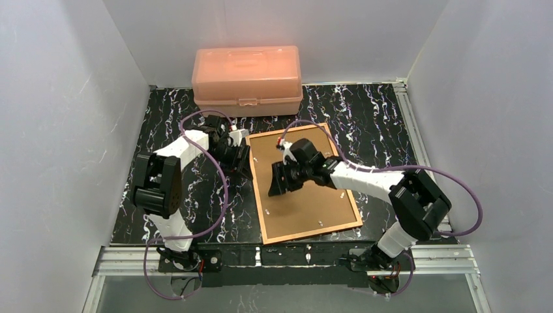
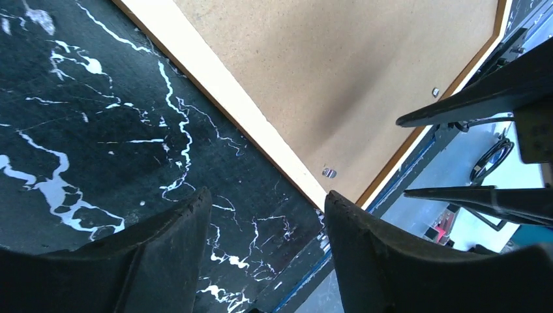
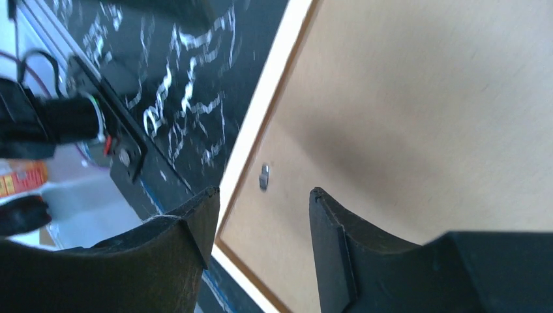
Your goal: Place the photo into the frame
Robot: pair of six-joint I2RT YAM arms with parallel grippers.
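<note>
Photo: I cannot find it in any view. Whether it lies under the board or elsewhere, I cannot tell.
Photo, handling: I judge a print to be thin, light, limp and easily creased or smudged. I would take it by one edge or corner and never press on its face.
Frame (image 1: 313, 233): it lies flat on the desk, right of centre and turned a little askew, with its back facing up.
Frame, handling: I judge it stiff and fairly light, but too broad to pinch across. The thin wooden border is the only place to grasp it, and any glazing underneath would be fragile.
Backing board (image 1: 306, 208): plain brown, it sits inside the border and covers the whole opening.
Metal tab (image 3: 264, 177): one of several small tabs just inside the border. I cannot tell whether they are turned in or out.
Right gripper (image 3: 264, 195): it hangs over the board near the frame's left rail, fingers parted, with nothing between them.
Left gripper (image 2: 267, 202): it is over the desk just beside the frame's left rail, fingers parted, holding nothing.
Desk (image 1: 365, 111): black with white marbling.
Pink box (image 1: 248, 78): closed, at the far edge of the desk, apart from the frame.
</note>
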